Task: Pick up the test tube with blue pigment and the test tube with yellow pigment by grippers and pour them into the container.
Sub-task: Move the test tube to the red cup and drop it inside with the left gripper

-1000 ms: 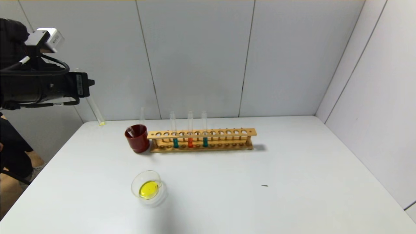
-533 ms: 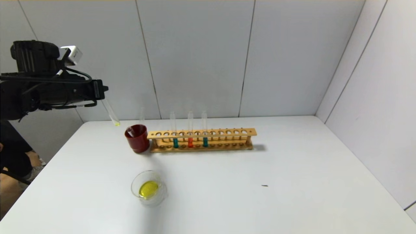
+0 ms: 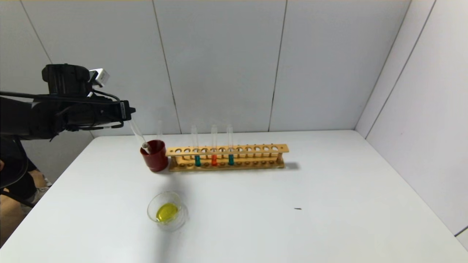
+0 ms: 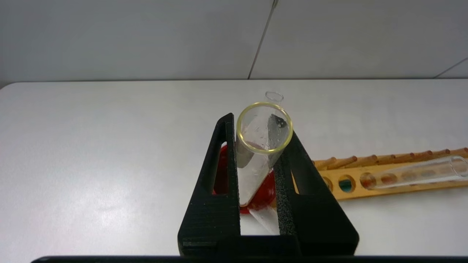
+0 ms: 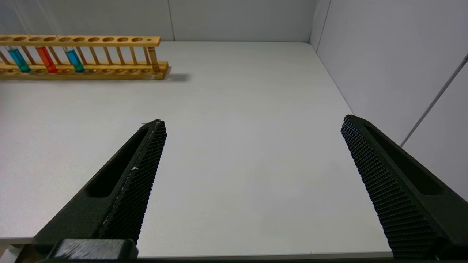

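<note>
My left gripper (image 3: pixel 128 109) (image 4: pixel 259 126) is shut on the test tube with yellow pigment (image 3: pixel 138 134) (image 4: pixel 256 164), which looks almost empty, with a yellow tinge at its rim. The tube slants down and its round end reaches the mouth of the dark red cup (image 3: pixel 155 156) (image 4: pixel 263 193). The container (image 3: pixel 167 212), a clear glass dish with yellow liquid in it, sits nearer the front of the table. Two test tubes with blue pigment (image 3: pixel 197 160) (image 5: pixel 17 60) stand in the wooden rack (image 3: pixel 226 157). My right gripper (image 5: pixel 252 120) hangs open over bare table.
An orange tube (image 3: pixel 214 159) stands between the two blue ones in the rack. An empty tube (image 3: pixel 159 128) leans in the red cup. Grey walls close the table at the back and right. A small dark speck (image 3: pixel 298 208) lies on the table.
My left gripper has carried the tube rightward and down from the far left edge to the red cup. The liquid in the dish has settled.
</note>
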Available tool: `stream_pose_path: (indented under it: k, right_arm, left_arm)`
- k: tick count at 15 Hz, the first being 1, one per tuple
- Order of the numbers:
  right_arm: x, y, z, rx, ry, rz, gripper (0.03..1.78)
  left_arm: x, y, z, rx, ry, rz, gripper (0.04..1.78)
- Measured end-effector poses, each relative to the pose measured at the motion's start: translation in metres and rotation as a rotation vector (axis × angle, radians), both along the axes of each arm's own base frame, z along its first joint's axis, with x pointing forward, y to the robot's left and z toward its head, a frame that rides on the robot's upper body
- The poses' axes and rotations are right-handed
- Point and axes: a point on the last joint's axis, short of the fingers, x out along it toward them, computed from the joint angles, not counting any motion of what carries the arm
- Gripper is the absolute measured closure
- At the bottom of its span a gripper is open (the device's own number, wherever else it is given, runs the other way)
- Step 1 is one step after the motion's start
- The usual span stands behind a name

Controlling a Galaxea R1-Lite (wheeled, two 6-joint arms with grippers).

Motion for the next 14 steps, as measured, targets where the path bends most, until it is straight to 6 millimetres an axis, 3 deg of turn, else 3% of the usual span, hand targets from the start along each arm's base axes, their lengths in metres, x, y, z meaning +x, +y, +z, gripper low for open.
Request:
stream_pose_path:
  k: [14]
  right_arm:
    - [0.0,0.0,0.0,0.0,0.0,0.0,0.06]
  left_arm:
    - [0.027,0.001,-0.041,0.011,0.042,0.0,1.5]
